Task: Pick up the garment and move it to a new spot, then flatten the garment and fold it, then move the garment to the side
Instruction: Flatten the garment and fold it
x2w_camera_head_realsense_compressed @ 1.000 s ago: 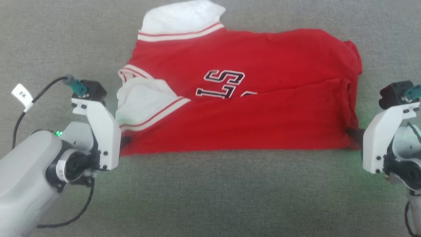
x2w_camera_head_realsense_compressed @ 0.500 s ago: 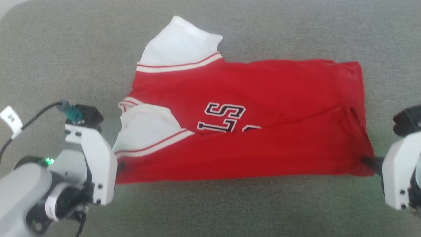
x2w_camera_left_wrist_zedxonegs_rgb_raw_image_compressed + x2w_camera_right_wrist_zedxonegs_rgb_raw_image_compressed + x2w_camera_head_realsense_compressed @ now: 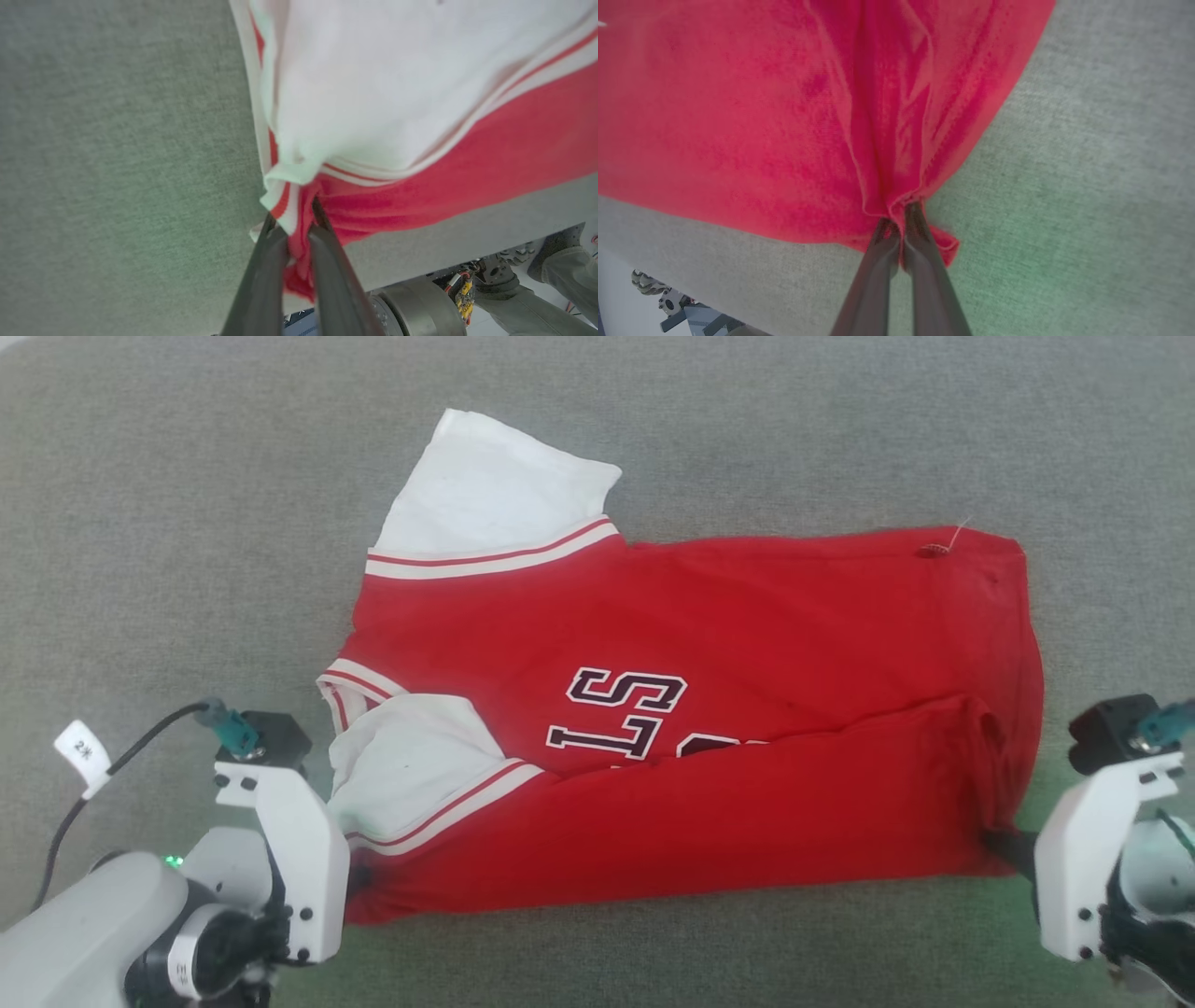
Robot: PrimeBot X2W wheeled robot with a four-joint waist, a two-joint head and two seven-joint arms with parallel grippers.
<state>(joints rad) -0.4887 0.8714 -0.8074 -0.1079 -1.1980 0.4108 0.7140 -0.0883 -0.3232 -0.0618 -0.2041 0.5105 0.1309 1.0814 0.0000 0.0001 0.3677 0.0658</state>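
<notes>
Across one grey tabletop (image 3: pixel 140 523), one red garment (image 3: pixel 747 616), laid flat lengthwise, near strip folded up over black-and-white lettering (image 3: pixel 621 709). At its left end, two white sleeves (image 3: pixel 495 495), striped at seams. At near corners, two claws: left claw (image 3: pixel 293 212) clamped onto left corner, right claw (image 3: pixel 900 214) clamped onto right corner.

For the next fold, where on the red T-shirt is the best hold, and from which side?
Probably the two near corners of the garment, approached low from its left and right ends. It lies spread sideways with a straight near edge, so end holds keep that edge taut. The left pincer and right pincer are shut on those corners.
</notes>
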